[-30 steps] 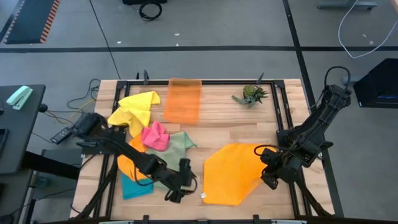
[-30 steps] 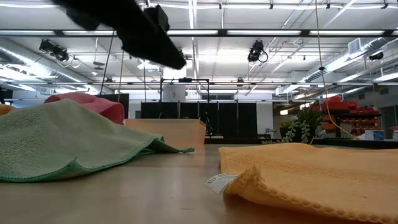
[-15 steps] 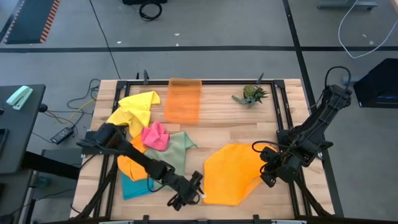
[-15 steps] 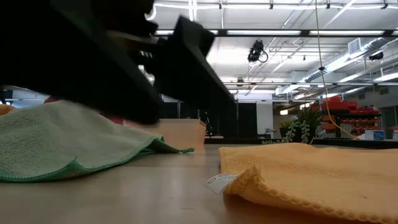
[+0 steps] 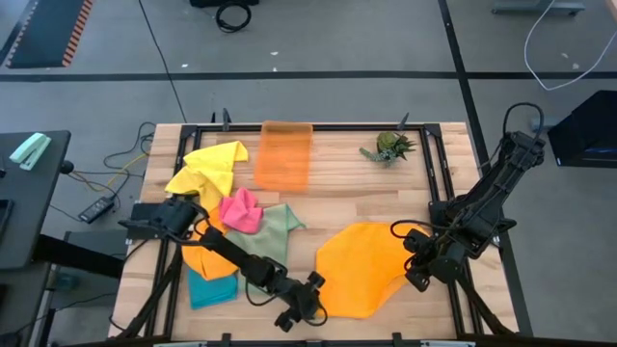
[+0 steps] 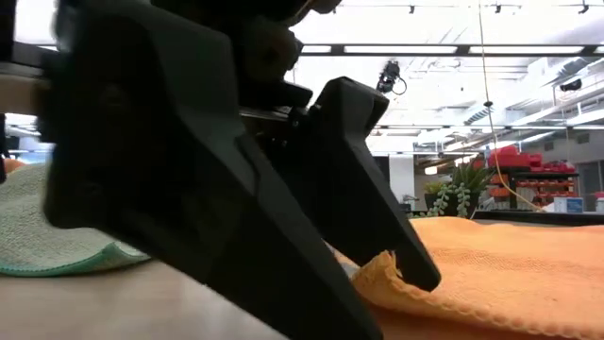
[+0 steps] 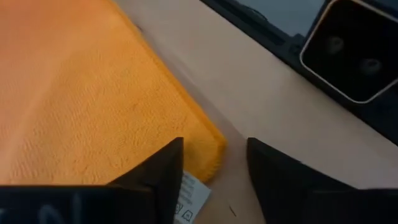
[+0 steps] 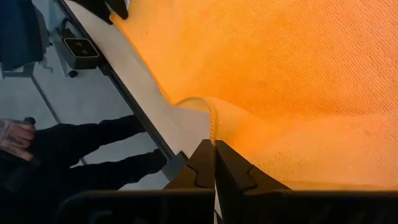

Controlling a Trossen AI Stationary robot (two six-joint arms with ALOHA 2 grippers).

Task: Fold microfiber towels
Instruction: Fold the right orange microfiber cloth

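- The big orange towel (image 5: 362,265) is lying spread out on the front right part of the table (image 5: 347,198). From above, its long axis runs kind of diagonally, from the near-left corner up toward the right edge.
- The left gripper (image 5: 307,301) is down at that near-left corner. Its fingers are partly open and straddling the corner, with the tips low by the tabletop.
- The left wrist view shows what the overhead can't: the towel corner and its little white label (image 7: 191,198) sit right in the gap between the two fingers (image 7: 163,168). Can't tell if they're actually pinching the cloth.
- In the low view the fingers fill most of the picture, one tip touching the towel's hem.
- The right gripper (image 5: 418,275) is at the towel's right edge, clamped tight on the hem. The right wrist view shows a raised fold of cloth running straight into the closed tips.
- The other towels are piled on the left: yellow (image 5: 207,169), pink (image 5: 241,209), sage green (image 5: 270,231), teal (image 5: 210,287).
- An orange tray (image 5: 284,154) and a small plant (image 5: 390,146) sit at the back.
- The right wrist view also catches a person's hand (image 8: 15,135) beyond the table.
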